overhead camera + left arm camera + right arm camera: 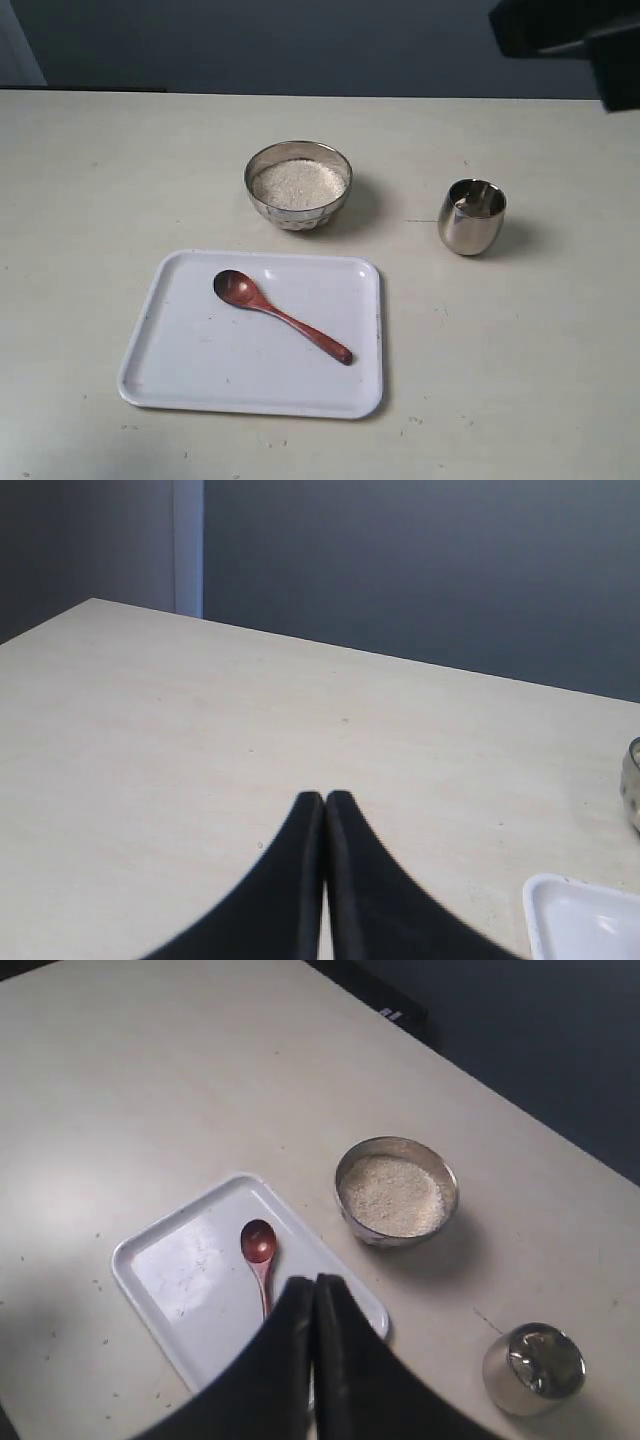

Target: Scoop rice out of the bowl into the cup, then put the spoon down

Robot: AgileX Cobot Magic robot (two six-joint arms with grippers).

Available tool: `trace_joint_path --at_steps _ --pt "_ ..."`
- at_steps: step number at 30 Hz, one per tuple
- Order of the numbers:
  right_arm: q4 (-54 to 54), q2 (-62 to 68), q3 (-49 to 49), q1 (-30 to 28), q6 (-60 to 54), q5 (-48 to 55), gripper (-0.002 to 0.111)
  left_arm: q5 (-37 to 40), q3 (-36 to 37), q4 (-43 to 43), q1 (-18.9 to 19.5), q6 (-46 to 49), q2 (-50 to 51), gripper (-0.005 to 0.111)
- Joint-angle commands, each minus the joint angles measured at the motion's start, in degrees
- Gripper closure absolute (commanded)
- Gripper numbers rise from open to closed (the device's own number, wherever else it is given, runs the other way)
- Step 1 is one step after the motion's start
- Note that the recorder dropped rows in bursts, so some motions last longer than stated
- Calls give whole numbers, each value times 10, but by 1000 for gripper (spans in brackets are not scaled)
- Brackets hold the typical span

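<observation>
Only exterior: whole spoon | right wrist: right gripper covers handle

You are working in what looks like a robot lab or test room. The table is a plain cream slab, lightly scuffed, and it fills most of every view. Across the top of the frame behind it runs a blank dark grey-blue wall, with a pale strip at the upper left of the left wrist view. A black arm part juts in at the upper right of the exterior view. The few props, a white tray, a bowl of rice, a cup and a spoon, sit spaced apart like a staged trial.
</observation>
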Motion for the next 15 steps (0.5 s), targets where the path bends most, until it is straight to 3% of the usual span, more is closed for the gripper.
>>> trace_joint_path --at_steps 1,5,8,15 --pt "59 -60 32 -114 0 -4 108 -6 -1 3 -4 -2 -3 106" --pt "99 -143 108 -275 -6 -48 108 -6 -1 3 -4 -2 -3 106" --pt "98 -214 179 -363 -43 -91 108 -6 -1 3 -4 -2 -3 106" --pt "87 -391 381 -473 -121 -223 108 -6 -1 3 -4 -2 -3 106"
